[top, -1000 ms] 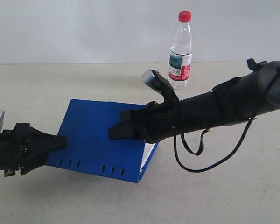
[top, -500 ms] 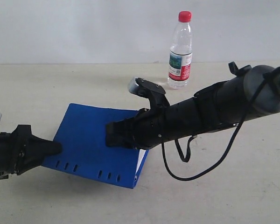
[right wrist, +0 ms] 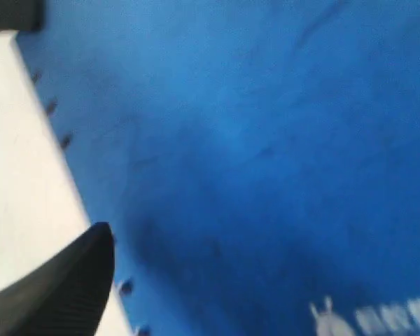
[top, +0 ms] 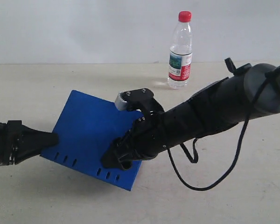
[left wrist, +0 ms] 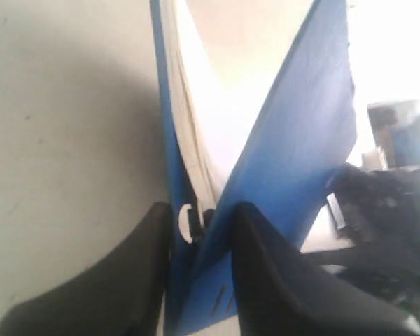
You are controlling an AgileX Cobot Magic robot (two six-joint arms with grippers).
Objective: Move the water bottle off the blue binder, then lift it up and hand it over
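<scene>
Since the arms fill the near side of the table [top: 224, 200], the left tool [top: 53, 139] is the closest thing to read. It meets the blue binder [top: 88, 123] at its left corner. Its wrist view shows the fingers [left wrist: 266, 280] pressed against opposite covers close to the spine, pinching them together. The binder gapes partly open there, with white pages [left wrist: 210, 119] fanning between the two covers.

Just beyond, the right tool [top: 114, 161] reaches over the binder's front edge by the row of slots. Its wrist view shows the fingers spread wide above the blue cover, gripping nothing. The binder itself sits tilted across the middle of the table, between the two arms.

Farthest back, well apart from the binder, the water bottle [top: 180, 51] stands upright on the bare table near the wall. That part of the job looks done.

The binder probably handles as stiff boards on a loose hinge. It seems light enough, but it is liable to flap open and let its pages sag if taken by one cover alone. A hold near the spine, or across both covers together, seems safest. The bottle looks light, smooth, thin-walled and easily tipped, so the labelled middle would be the place to take it.
</scene>
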